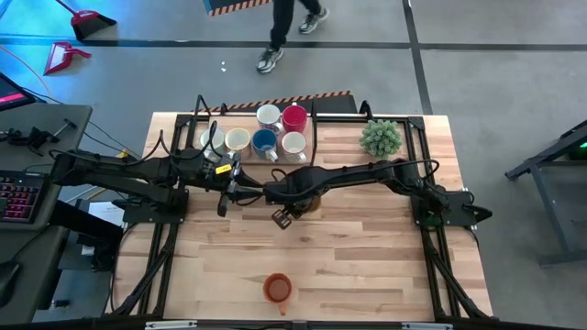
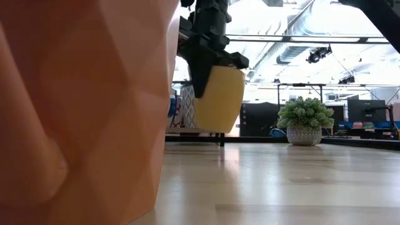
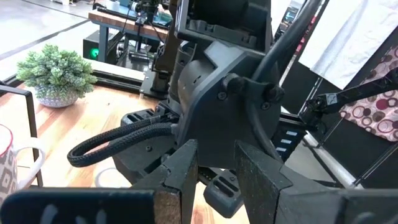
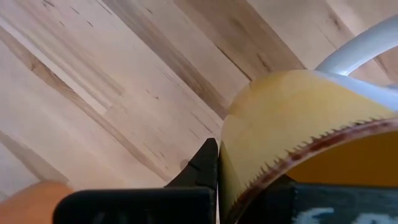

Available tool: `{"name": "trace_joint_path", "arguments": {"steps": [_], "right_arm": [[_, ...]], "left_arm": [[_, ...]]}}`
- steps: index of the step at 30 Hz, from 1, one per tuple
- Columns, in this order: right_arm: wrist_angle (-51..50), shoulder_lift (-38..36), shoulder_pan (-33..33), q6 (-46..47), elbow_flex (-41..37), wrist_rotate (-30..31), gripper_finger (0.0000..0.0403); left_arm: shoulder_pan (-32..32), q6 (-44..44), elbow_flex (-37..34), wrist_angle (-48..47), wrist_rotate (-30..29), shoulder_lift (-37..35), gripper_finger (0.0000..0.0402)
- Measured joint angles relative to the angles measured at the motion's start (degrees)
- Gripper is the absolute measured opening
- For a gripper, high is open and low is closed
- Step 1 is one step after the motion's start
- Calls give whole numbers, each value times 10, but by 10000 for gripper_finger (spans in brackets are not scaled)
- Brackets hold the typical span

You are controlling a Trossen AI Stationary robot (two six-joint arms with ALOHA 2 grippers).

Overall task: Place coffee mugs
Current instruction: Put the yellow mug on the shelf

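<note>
So the right gripper (image 1: 283, 217) is out over the middle of the light wooden table (image 1: 367, 266), fingers pinched tight on the rim of a pale yellow ceramic mug (image 2: 219, 100). The low view shows that mug hanging clear above the tabletop, tilted a bit, with the dark fingers (image 2: 201, 75) clamped on its side nearest the camera. In the right wrist view the yellow wall and darker rim fill the lower right of the picture, with wood planks over most of the rest.

The left gripper (image 1: 223, 195) sits just beside the right arm's forearm, near the mug group. Its fingers (image 3: 183, 177) are spread a little with nothing between them.

Six more mugs stand clustered at the far edge of the table: a red glossy mug (image 1: 294, 116), a blue mug (image 1: 264, 141), and four white or cream ones, e.g. this white mug (image 1: 269, 115). Hard to be sure of handle directions from above.

A red-orange faceted mug (image 1: 278, 288) stands alone near the front edge, well apart from the rest, and looms huge in the low view. A small green potted plant (image 1: 381, 137) sits at the far right.

A person's legs (image 1: 284, 27) show on the floor beyond the table.
</note>
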Motion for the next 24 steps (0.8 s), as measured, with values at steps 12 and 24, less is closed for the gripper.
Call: {"name": "trace_joint_path", "arguments": {"steps": [12, 24], "right_arm": [[-49, 0, 30, -1, 0, -14, 0], [-28, 25, 72, 9, 0, -36, 0]], "left_arm": [[0, 1, 0, 0, 0, 0, 93], [0, 0, 0, 2, 0, 0, 93]]}}
